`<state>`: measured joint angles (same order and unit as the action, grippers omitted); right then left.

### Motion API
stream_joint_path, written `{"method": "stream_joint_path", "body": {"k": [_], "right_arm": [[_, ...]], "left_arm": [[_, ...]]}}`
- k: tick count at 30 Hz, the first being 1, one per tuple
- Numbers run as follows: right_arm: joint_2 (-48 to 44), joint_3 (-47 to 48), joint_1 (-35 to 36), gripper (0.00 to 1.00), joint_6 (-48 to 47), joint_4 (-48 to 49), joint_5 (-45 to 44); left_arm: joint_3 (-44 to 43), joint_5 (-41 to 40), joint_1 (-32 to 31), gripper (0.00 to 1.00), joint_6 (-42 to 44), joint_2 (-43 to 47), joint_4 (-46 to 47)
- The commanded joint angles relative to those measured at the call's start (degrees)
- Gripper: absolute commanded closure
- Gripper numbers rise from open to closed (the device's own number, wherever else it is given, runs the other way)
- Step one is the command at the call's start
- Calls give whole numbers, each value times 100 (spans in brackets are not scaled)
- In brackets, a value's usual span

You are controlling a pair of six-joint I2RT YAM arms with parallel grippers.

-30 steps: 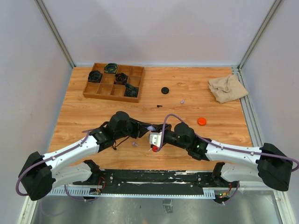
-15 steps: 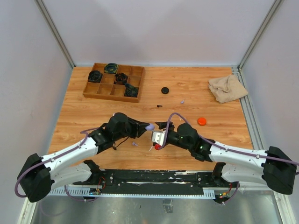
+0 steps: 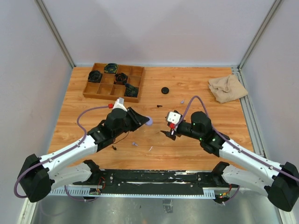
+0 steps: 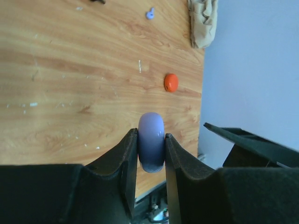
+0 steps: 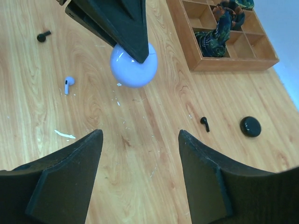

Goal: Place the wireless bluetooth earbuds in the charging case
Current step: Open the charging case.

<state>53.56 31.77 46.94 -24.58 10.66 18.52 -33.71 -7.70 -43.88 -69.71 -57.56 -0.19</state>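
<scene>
left tool [image 4: 151, 141] tight on lavender case [image 4: 151, 125], right tool [image 5: 139, 136] wide open, empty

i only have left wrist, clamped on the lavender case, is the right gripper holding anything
observer: no, the right gripper is open and empty.
operator: ok what else is close by
observer: a lavender bud lies on the table on the near side of the left gripper.
operator: and further back
observer: a black case sits on the table, right of the tray.
</scene>
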Motion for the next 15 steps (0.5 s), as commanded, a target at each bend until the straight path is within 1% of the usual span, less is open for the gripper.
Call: {"method": "stream_joint_path", "body": {"k": [1,6,9,15], "right_arm": [[-83,298,-467,33,1023,-340,914],[21,426,-911,34,1478,-332,1657],[98,460,-1204,34,1750,-239,2127],[234,470,-1371,36,1968,32,2621]], "left_arm": [[-475,217,37,100,2195,-73,344],[-739,837,38,100,3633,-115,418],[-838,1274,37,100,4305,-119,485],[-1017,2208,37,100,5510,-207,581]]}}
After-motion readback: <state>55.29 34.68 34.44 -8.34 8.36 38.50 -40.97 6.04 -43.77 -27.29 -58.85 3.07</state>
